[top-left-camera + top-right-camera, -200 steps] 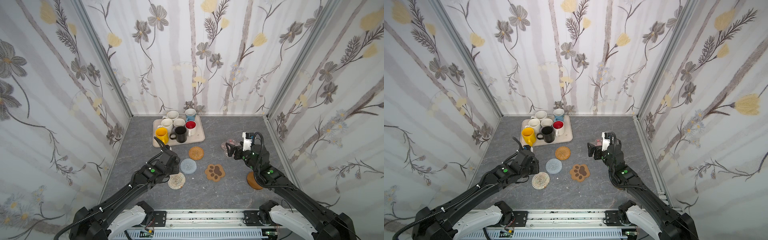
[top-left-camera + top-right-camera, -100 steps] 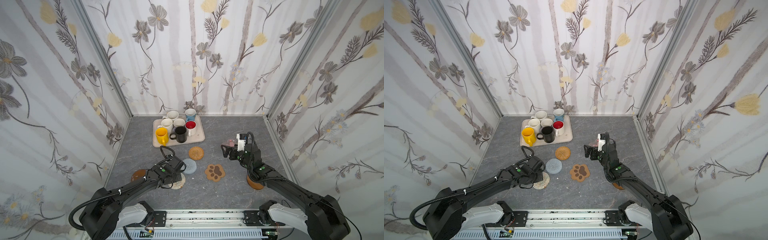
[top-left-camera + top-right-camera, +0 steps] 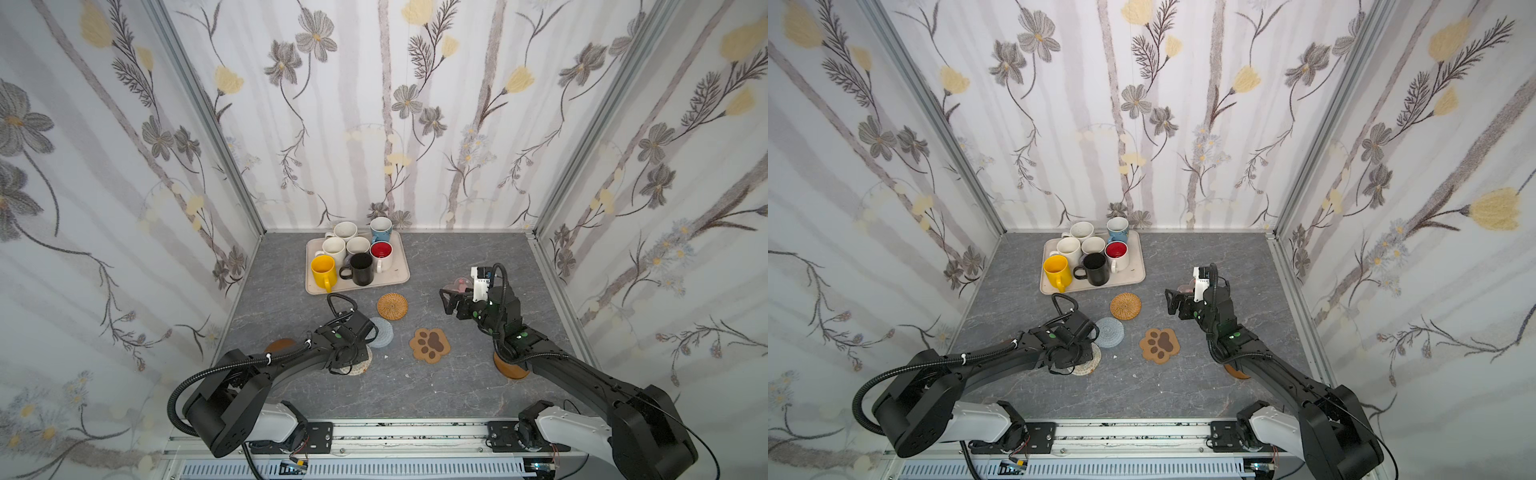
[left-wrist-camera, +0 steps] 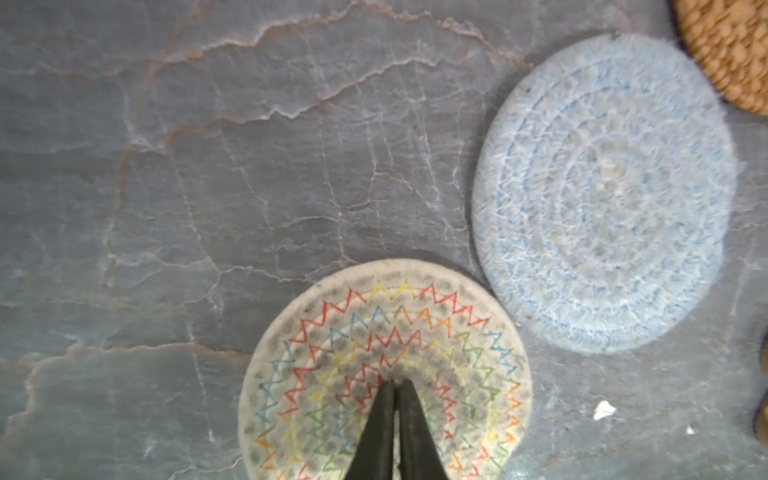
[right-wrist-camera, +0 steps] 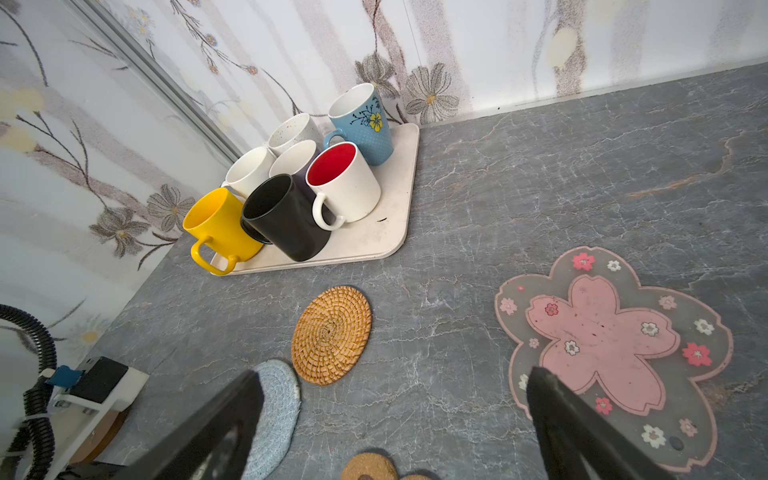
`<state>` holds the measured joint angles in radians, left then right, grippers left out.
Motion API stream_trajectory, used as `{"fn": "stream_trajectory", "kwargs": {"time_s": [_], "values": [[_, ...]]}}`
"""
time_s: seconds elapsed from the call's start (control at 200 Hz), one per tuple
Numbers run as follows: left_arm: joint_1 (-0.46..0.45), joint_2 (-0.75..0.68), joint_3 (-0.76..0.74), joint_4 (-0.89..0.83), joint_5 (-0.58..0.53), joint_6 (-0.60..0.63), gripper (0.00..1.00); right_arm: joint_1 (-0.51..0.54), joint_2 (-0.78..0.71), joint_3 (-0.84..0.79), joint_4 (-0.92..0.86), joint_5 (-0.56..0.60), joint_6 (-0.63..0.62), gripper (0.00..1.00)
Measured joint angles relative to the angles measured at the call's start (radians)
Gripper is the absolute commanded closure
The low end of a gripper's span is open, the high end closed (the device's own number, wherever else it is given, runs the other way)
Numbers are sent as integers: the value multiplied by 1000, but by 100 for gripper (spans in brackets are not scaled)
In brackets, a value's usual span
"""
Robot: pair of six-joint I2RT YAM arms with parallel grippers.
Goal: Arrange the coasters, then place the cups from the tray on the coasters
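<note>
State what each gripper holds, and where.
Nothing is held. The left gripper, nearly closed, sits over the middle of the beige woven coaster; the right gripper is open and empty.

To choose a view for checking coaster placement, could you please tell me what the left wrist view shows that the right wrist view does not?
Only left wrist: the beige woven coaster with the left gripper at its centre. Only right wrist: the tray of cups, the pink blossom coaster and the open right gripper. Both: the blue crochet coaster and the rattan coaster.
</note>
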<state>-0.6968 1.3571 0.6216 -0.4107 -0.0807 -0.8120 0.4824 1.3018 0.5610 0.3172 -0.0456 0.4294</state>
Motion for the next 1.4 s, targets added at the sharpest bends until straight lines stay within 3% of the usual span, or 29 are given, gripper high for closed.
{"fn": "stream_trajectory", "kwargs": {"time_s": [0.135, 0.2, 0.395, 0.515, 0.834, 1.169, 1.399], "values": [[58, -135, -14, -14, 3, -16, 19, 0, 6, 8, -1, -13, 8, 0], [129, -247, -35, -7, 11, -31, 0, 3, 14, 19, 0, -27, 8, 0], [344, -527, -103, -72, -3, -106, 0, 33, 55, 64, 19, -53, 42, 0], [446, -589, -90, -140, -51, -142, 0, 40, 67, 73, 45, -76, 60, 0], [690, -530, -6, -323, -185, -245, 0, 37, 21, 31, 60, -79, 79, 0], [825, -480, -10, -410, -226, -318, 0, 21, -9, 11, 60, -79, 112, 0], [836, -383, -33, -383, -187, -287, 0, 8, -32, 0, 60, -79, 120, 0]]}}
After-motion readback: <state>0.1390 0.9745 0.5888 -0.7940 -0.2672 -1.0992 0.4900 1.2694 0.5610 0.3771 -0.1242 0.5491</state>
